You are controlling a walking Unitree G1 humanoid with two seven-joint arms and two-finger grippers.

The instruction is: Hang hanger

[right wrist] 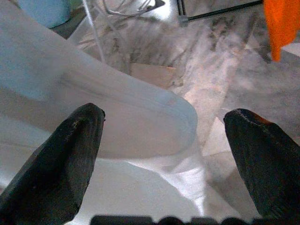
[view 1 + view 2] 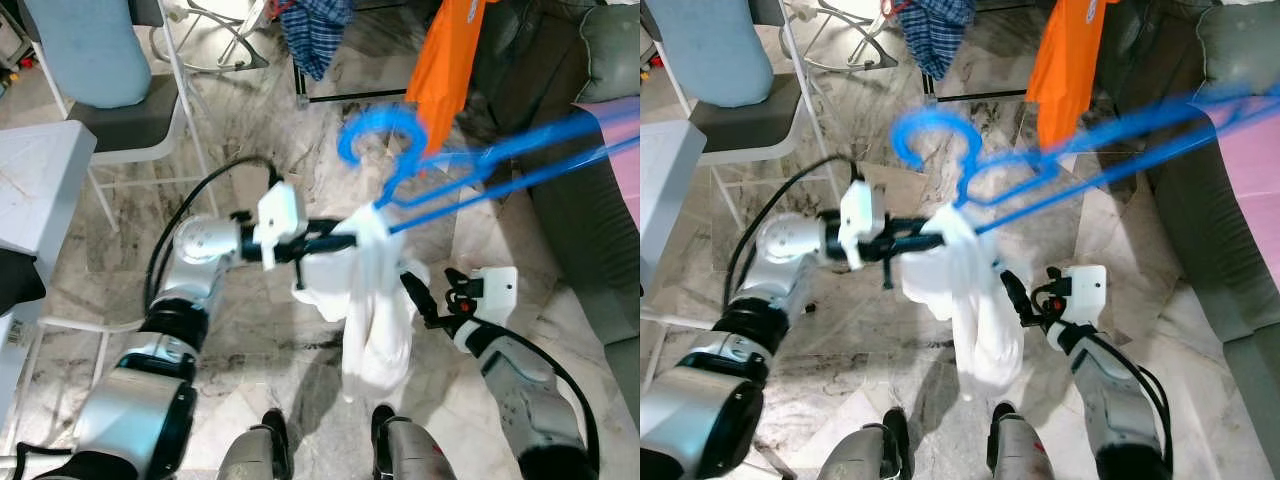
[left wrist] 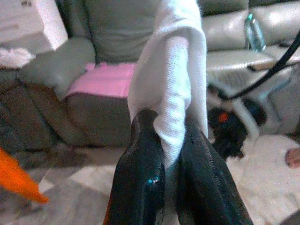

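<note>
Pinching a fold of white cloth garment (image 2: 372, 310) between closed fingers, the left gripper (image 2: 335, 238) holds it at centre, above the marble floor (image 2: 250, 300). The garment hangs limp from a bright blue plastic hanger (image 2: 400, 150) whose hook curls toward the far side. Just right of it, the right gripper (image 1: 164, 154) is spread wide beside the cloth, forearm raised.

Glossy blue plastic hanger (image 2: 470, 165), white cloth (image 2: 375, 310)

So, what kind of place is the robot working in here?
Probably a home living room used for laundry: a grey sofa, marble-patterned floor, and an orange garment hanging nearby.
</note>
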